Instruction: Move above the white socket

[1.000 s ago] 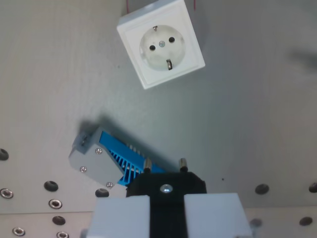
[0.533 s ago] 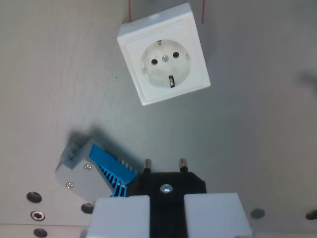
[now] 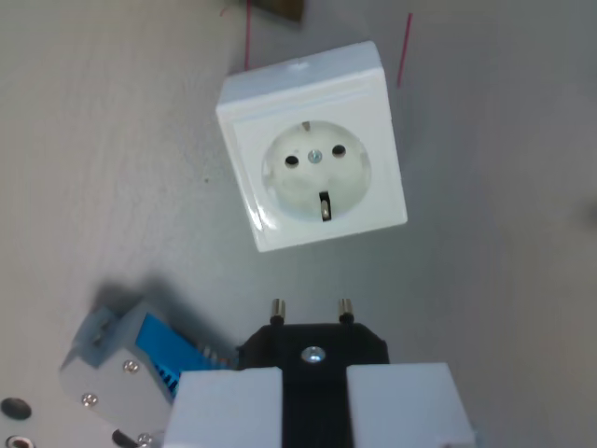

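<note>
Holding a black plug [image 3: 315,353] tight in our gripper [image 3: 315,401] at the bottom middle, we see the white socket [image 3: 312,171] just above it, in the upper middle. We should glide up slowly. The two pins should stop right over the two holes.

You see soft, even light over the grey tabletop [image 3: 504,280], with no hard glare. The white socket [image 3: 311,170] carries a small bright glint at its 7 o'clock corner. The grey and blue part [image 3: 117,369] casts a blurred shadow toward 1 o'clock. The white fingers [image 3: 224,406] at 6 o'clock look soft and overexposed.
</note>
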Robot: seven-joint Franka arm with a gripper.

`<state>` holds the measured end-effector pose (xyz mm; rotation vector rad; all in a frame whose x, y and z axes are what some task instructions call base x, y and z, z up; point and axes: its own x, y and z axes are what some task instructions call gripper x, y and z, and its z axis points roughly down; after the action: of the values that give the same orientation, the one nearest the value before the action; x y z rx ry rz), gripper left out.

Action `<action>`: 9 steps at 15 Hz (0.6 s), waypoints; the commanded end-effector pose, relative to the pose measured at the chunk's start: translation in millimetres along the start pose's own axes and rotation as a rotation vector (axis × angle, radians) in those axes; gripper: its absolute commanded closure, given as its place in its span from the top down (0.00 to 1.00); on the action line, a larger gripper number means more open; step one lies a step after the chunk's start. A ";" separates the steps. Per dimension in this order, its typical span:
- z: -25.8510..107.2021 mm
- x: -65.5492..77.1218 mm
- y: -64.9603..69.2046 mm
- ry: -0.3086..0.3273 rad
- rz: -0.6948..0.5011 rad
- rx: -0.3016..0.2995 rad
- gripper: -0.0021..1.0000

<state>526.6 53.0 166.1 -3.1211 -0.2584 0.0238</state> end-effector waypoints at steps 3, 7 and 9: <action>19.9 3.6 4.8 0.070 -0.140 0.008 0.00; 32.2 7.4 5.5 0.061 -0.166 0.010 0.00; 37.8 9.2 5.8 0.057 -0.170 0.011 0.00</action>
<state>531.3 52.6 133.2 -3.1045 -0.3842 0.0054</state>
